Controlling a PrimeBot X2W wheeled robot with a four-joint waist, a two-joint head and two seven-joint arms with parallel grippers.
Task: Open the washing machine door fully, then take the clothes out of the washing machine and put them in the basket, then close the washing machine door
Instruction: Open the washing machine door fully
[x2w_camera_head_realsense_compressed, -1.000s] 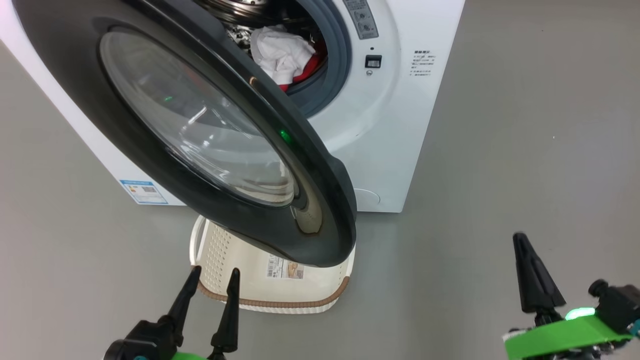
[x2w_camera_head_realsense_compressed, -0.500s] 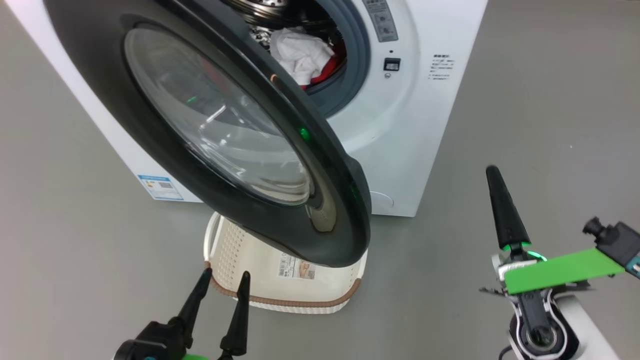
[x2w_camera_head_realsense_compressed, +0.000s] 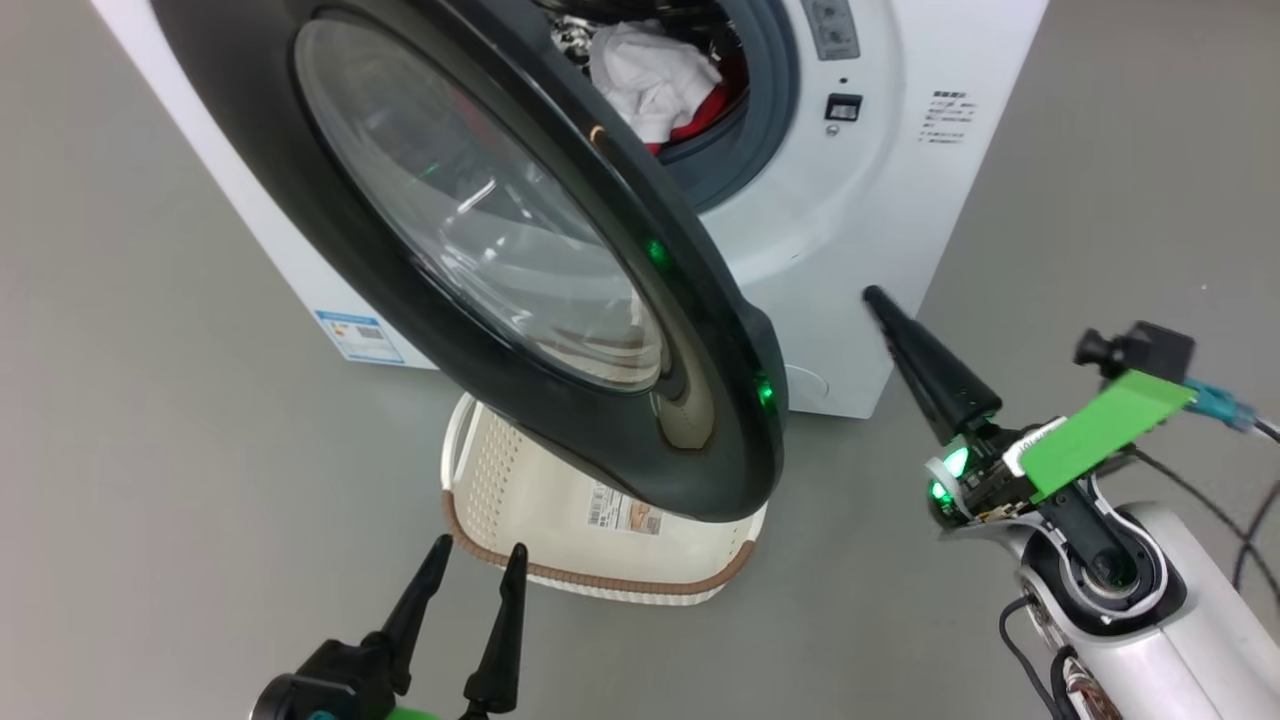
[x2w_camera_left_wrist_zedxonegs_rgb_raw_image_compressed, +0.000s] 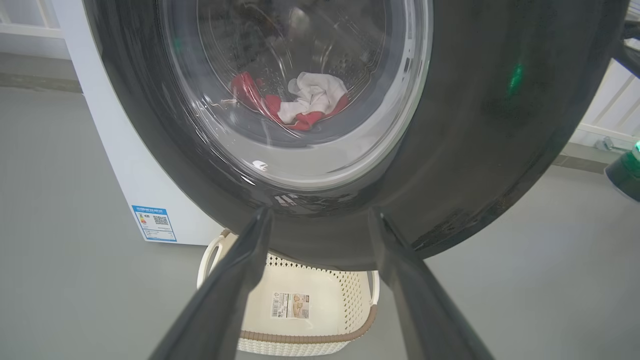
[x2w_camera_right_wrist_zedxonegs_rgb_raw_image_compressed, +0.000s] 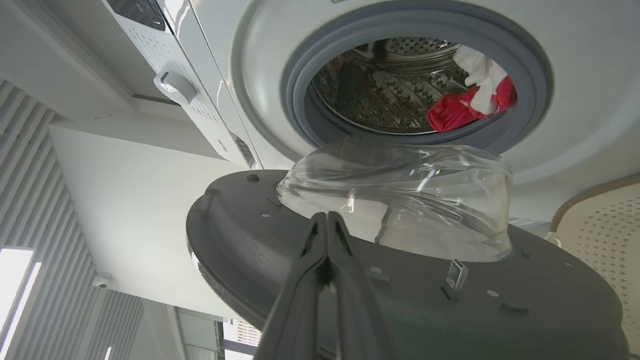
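Beside the washing machine door's (x2w_camera_head_realsense_compressed: 720, 430) free edge, the right end effector (x2w_camera_head_realsense_compressed: 873, 296) is pinched closed, empty. The left end effector (x2w_camera_head_realsense_compressed: 478, 547), farther from that edge, is spread wide, empty.

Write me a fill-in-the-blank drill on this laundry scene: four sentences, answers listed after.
1. The washing machine door is swung ____, not latched.
2. The red and white clothes lie inside the perforated steel ____.
3. The cream basket on the floor has a ____ rim.
4. The left tool is open, while the right tool is ____.

Missing words: open; drum; brown; shut.
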